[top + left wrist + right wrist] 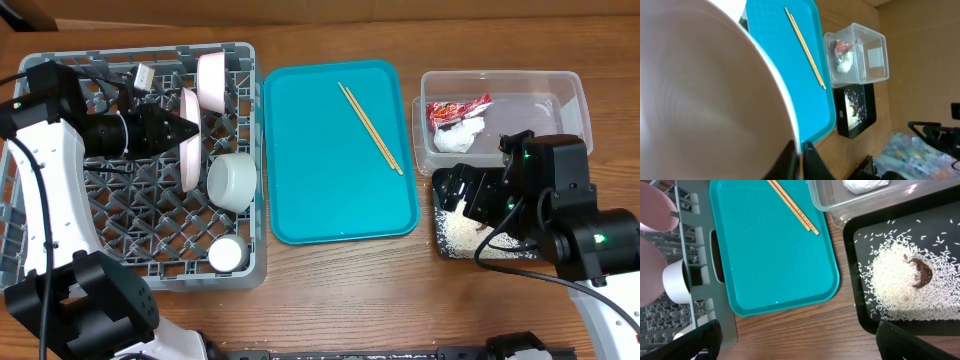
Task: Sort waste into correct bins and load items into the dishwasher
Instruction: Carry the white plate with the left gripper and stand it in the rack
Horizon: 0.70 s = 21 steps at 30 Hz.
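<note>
Left gripper pinches the rim of the large flat pink round plate, upright in the square grey plastic lattice rack; released badly seated, it could topple against the small white bowl.

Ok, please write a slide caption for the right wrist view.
Chopsticks on the teal tray, rice heaped in the black tray, a white bowl in the grey rack.
</note>
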Each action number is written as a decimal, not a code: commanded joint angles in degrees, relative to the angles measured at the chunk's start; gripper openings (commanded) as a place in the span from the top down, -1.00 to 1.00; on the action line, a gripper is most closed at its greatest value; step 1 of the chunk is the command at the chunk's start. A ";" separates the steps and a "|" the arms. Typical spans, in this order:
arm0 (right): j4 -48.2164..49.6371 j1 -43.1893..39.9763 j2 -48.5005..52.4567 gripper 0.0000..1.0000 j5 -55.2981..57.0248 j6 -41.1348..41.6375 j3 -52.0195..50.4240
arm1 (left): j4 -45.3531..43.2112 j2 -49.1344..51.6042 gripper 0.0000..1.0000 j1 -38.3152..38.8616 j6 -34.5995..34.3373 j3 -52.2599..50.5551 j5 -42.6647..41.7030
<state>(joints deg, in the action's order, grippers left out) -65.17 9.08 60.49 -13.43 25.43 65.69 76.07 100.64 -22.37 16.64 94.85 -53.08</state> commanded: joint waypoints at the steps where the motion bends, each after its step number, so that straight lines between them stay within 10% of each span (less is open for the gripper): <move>1: 0.28 -0.15 -0.20 -0.99 0.35 -0.20 1.14 | -0.26 -0.24 0.46 0.15 0.66 -0.24 3.23; 6: 0.28 -0.15 -0.20 -1.00 0.35 -0.20 1.14 | -1.05 -0.24 -0.02 0.15 -0.83 -0.24 5.70; 21: 0.28 -0.15 -0.20 -0.99 0.35 -0.17 1.14 | -1.84 -7.04 -0.03 6.08 -7.08 6.84 10.21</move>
<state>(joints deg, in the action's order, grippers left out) -65.17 9.08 60.49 -13.50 25.43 65.69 74.98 99.59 -20.43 13.54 97.58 -47.42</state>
